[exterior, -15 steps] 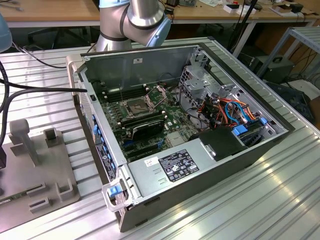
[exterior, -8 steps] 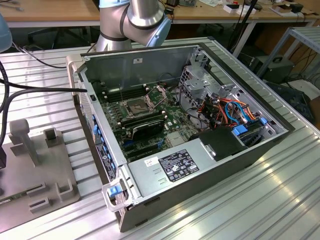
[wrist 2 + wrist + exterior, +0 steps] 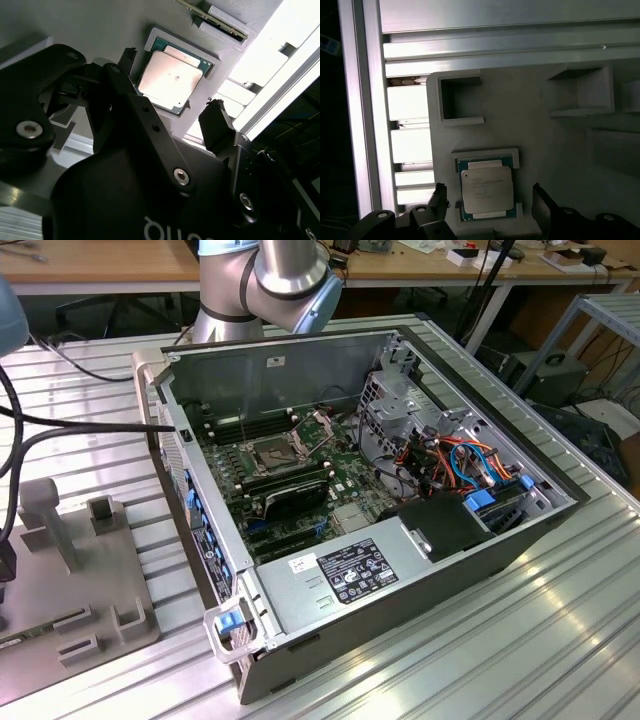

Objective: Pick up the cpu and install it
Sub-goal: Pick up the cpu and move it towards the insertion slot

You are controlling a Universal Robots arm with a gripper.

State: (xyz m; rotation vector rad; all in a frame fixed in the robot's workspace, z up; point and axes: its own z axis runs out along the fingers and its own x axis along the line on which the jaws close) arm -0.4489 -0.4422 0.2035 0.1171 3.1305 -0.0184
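The cpu [image 3: 486, 189] is a flat square chip with a dull silver top and a green rim. It lies in a shallow grey nest [image 3: 512, 156] on the grey fixture plate [image 3: 80, 640]. In both wrist views my gripper [image 3: 489, 195] hovers over it, open. One dark fingertip [image 3: 439, 192] stands off one side of the chip and the other fingertip [image 3: 540, 197] off the opposite side, neither touching it. The second wrist view shows the cpu [image 3: 170, 80] between the spread fingers of the gripper [image 3: 173, 87]. The dark square socket [image 3: 272, 452] sits uncovered on the motherboard inside the open computer case [image 3: 400, 540].
The fixture plate carries other raised grey pockets [image 3: 457, 97] and a slot with a memory stick [image 3: 215, 20]. It rests on a ribbed aluminium table [image 3: 500, 640]. Long black memory sticks [image 3: 285, 485], cable bundles [image 3: 450, 460] and a power supply [image 3: 340, 575] fill the case.
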